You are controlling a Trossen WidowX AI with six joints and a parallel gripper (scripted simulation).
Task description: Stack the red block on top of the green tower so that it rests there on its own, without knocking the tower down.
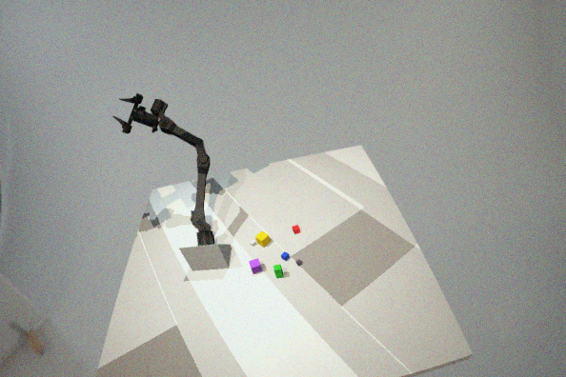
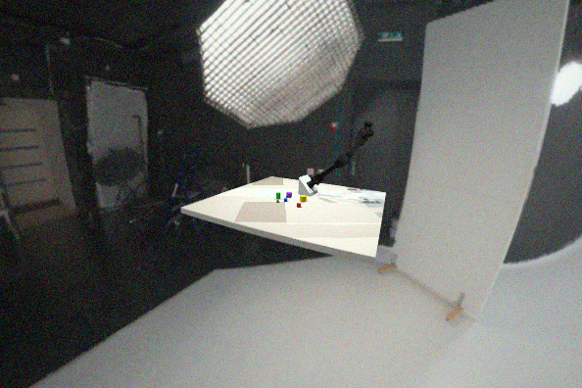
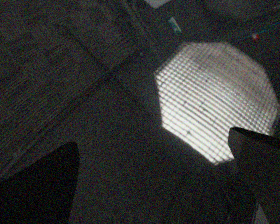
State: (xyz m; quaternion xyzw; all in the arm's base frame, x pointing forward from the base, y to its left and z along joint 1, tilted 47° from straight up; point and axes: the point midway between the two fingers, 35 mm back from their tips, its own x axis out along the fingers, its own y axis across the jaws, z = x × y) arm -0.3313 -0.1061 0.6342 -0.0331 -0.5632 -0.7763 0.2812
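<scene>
Dark studio walls surround a pale desk (image 2: 324, 230), a flat slab patched with beige, grey and near-white panels and thin white lines. Behind it in the exterior view hangs an octagonal softbox (image 2: 280, 61) with a fine grid face, and a tall white board (image 2: 476, 147) stands on small wooden feet just beside the desk's edge; the floor below is smooth and light. Taking the yellow block (image 1: 263, 238) as the landmark in the top view: it is the largest cube, matte and sharp-edged, with the arm's grey base plate (image 1: 206, 257) near it on the left. The red block (image 1: 295, 229), a small plain cube, sits on the desk apart to the right of the yellow block and slightly farther back, touching nothing. The green tower (image 1: 278, 270), a taller upright green piece, stands nearer the camera than the yellow block, with the purple block (image 1: 255, 266) just beside it and the small blue block (image 1: 285, 256) between the tower and the red block. The dark jointed arm (image 1: 198, 190) rises from its base and leans up and away from the yellow block, and its gripper (image 1: 121, 111) hangs high beyond the desk with its pointed fingers spread wide, holding nothing. The wrist view shows only the softbox, dim walls and the gripper's two dark fingertips.
</scene>
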